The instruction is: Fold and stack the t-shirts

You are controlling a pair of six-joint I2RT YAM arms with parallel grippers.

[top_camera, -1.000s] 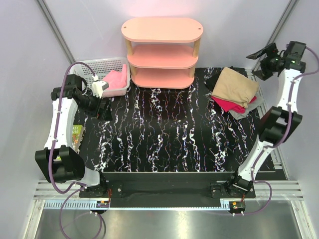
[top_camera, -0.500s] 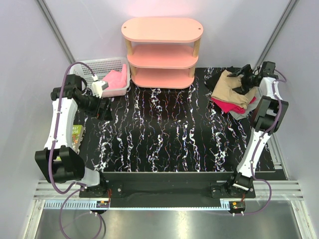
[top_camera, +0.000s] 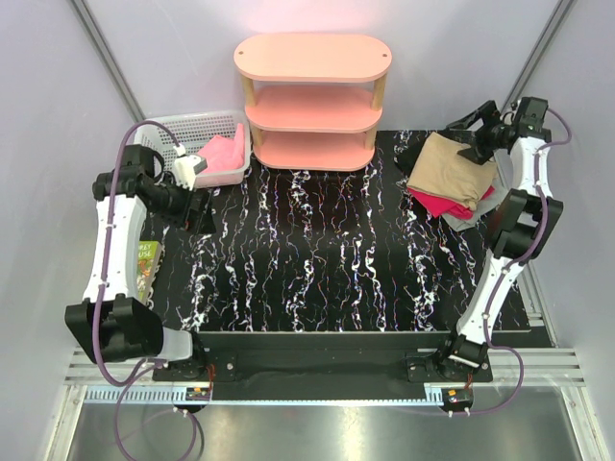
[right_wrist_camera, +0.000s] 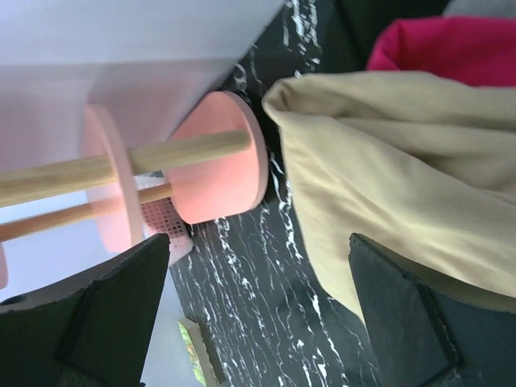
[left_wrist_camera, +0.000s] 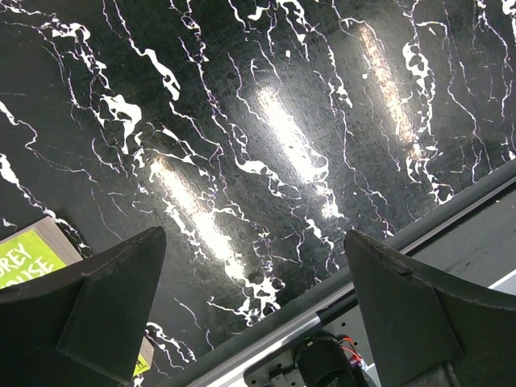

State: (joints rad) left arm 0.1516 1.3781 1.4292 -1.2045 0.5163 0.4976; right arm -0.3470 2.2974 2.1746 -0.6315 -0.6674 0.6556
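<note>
Heads up, your right tool hangs wide open and empty over the tan t-shirt at the far right corner of the desk, so pinch too deep and you'll probably drag the magenta one underneath up too.

- The left arm rises from its base along the left side, and its wrist bends inward, to the right.
- The left gripper points down, its two fingers wide apart and holding nothing.
- The right arm reaches far forward, nearly straight at the elbow, its wrist turned to the left.
- The right gripper is spread wide too, with nothing between its fingertips.
</note>
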